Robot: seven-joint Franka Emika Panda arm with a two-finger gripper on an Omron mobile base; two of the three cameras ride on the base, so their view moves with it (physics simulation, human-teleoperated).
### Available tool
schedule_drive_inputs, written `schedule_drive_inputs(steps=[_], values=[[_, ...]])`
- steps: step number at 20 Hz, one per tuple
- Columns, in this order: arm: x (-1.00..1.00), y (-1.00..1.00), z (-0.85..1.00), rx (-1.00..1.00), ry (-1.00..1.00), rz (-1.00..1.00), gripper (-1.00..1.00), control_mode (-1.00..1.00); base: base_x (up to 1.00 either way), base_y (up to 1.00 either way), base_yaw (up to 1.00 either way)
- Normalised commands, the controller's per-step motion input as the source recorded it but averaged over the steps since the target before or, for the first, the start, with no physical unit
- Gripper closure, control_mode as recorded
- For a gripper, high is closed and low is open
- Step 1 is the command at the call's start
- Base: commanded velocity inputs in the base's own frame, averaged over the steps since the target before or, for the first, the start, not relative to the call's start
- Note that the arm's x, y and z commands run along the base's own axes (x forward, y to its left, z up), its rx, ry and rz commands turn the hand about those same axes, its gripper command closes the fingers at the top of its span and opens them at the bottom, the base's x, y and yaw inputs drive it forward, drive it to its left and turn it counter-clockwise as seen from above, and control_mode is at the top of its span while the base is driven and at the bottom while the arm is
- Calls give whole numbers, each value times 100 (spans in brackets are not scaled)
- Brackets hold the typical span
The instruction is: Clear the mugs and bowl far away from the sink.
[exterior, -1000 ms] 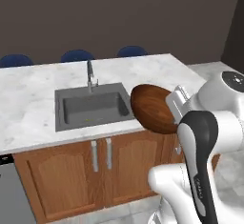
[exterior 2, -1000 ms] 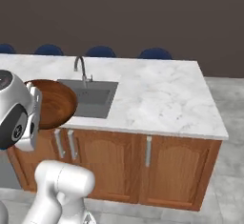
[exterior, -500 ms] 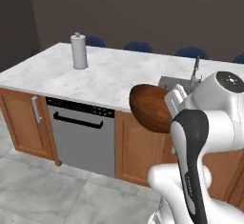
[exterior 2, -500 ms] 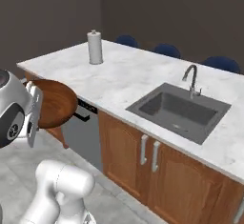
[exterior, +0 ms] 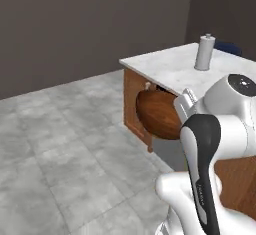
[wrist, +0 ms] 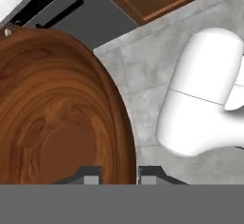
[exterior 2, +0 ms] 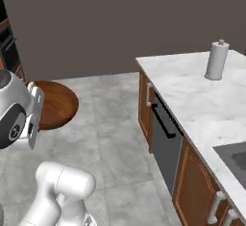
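Holding bowl (wrist: 57,108) by rim in gripper (wrist: 119,173), level.

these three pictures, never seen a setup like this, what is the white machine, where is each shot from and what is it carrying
It is a rendered kitchen, not a real one. The white machine is a robot arm on a base that can drive. Two cameras ride on that base behind the arm, one to its left and one to its right. The third sits on the hand and looks along the gripper.

The gripper's two dark fingertips pinch the rim of a large brown wooden bowl, held over the grey tiled floor.

Beside it stands a marble counter with wooden cabinets and a grey dishwasher. A paper towel roll stands on top.
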Motion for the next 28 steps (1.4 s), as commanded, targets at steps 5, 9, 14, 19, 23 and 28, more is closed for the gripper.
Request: schedule_drive_inputs(steps=[5, 9, 14, 19, 23, 28], values=[[0, 0, 0, 0, 0, 0, 100, 100, 0, 0, 100], [0, 0, 0, 0, 0, 0, 100, 100, 0, -36, 79], [0, 0, 0, 0, 0, 0, 100, 100, 3, -80, 56], [0, 0, 0, 0, 0, 0, 100, 100, 20, -100, 34], [0, 0, 0, 0, 0, 0, 100, 100, 42, -79, 43], [0, 0, 0, 0, 0, 0, 100, 100, 56, -14, 64]])
